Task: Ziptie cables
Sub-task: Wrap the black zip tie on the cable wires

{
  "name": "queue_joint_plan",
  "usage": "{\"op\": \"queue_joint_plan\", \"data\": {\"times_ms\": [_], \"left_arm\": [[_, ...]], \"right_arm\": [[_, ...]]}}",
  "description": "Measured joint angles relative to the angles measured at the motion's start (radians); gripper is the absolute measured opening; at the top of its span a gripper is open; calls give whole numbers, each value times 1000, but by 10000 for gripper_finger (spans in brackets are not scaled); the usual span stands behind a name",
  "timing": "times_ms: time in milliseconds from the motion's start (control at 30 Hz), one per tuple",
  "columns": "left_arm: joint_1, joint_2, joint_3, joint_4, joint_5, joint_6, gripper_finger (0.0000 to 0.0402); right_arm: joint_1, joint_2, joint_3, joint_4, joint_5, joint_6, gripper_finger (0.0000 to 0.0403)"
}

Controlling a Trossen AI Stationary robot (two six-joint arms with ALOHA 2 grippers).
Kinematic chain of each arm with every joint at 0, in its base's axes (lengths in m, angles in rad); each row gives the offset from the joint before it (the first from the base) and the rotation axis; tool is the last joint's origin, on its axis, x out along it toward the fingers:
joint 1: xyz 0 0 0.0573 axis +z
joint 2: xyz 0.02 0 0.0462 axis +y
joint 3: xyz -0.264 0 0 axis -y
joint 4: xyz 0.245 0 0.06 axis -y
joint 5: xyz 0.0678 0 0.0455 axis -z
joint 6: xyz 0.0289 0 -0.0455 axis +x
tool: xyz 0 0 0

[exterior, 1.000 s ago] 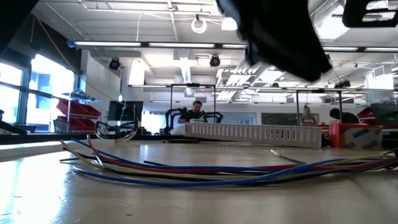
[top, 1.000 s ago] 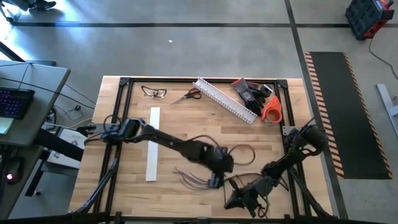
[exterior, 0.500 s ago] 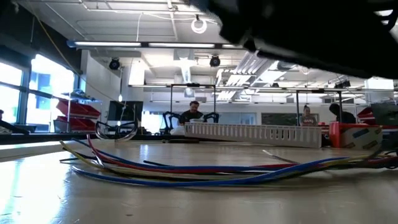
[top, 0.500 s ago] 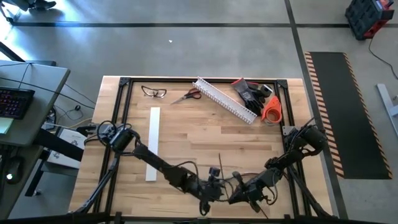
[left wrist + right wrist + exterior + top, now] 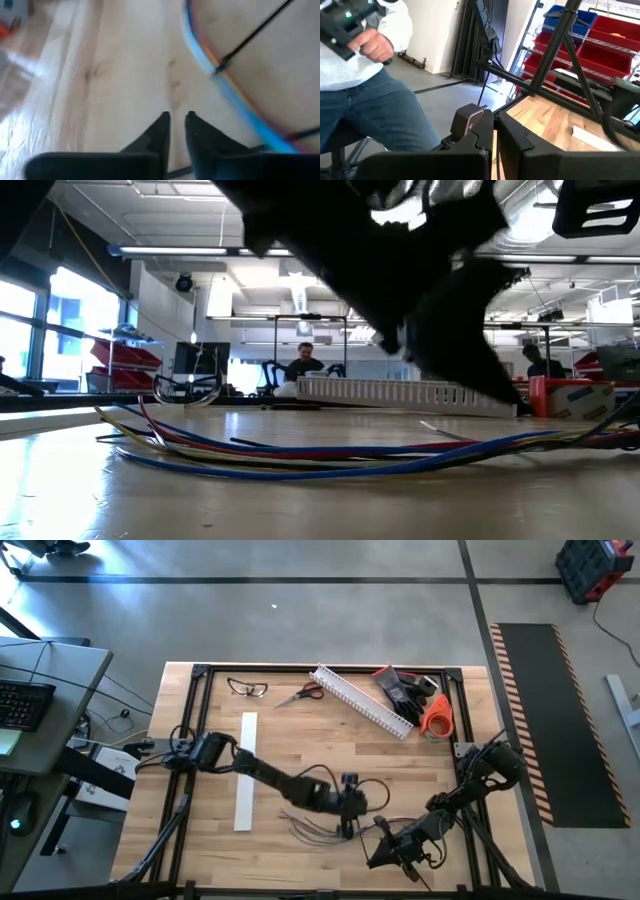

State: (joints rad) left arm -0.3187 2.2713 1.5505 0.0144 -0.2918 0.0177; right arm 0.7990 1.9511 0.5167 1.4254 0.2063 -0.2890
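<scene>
The cables are a loose bundle of thin coloured wires lying on the wooden table near its front edge. They run across the low view. My left gripper hovers just above them, fingers nearly shut and empty. In the left wrist view a thin dark ziptie crosses the blue and orange cables. My right gripper is at the front edge, right of the bundle, and looks shut. I cannot tell whether it holds anything.
The white slotted channel, scissors, glasses, dark gloves and an orange roll lie along the far edge. A flat white strip lies at the left. A person sits beyond the table's near edge.
My left gripper swung toward the table's near edge, low in front of the low camera. It then came back toward the far edge and now stands over the cables again. The cables have stayed on the table.
</scene>
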Motion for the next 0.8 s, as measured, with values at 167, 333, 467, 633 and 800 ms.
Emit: {"op": "queue_joint_plan", "data": {"times_ms": [167, 333, 467, 633, 800], "left_arm": [[-7, 22, 0, -50, 20, 7, 7], [-42, 22, 0, -93, -62, -24, 4], [-61, 24, -14, -143, -89, -60, 1], [-98, 21, -38, -212, -167, -93, 0], [-137, -6, -40, -371, -258, -122, 0]], "right_arm": [[14, 0, 0, -1, 14, 3, 0], [23, 0, 0, -13, 29, -1, 0], [22, 0, 0, -28, 34, 16, 0], [9, 0, 27, -110, 65, 71, 0], [-19, 0, 125, -267, 21, 64, 0]]}}
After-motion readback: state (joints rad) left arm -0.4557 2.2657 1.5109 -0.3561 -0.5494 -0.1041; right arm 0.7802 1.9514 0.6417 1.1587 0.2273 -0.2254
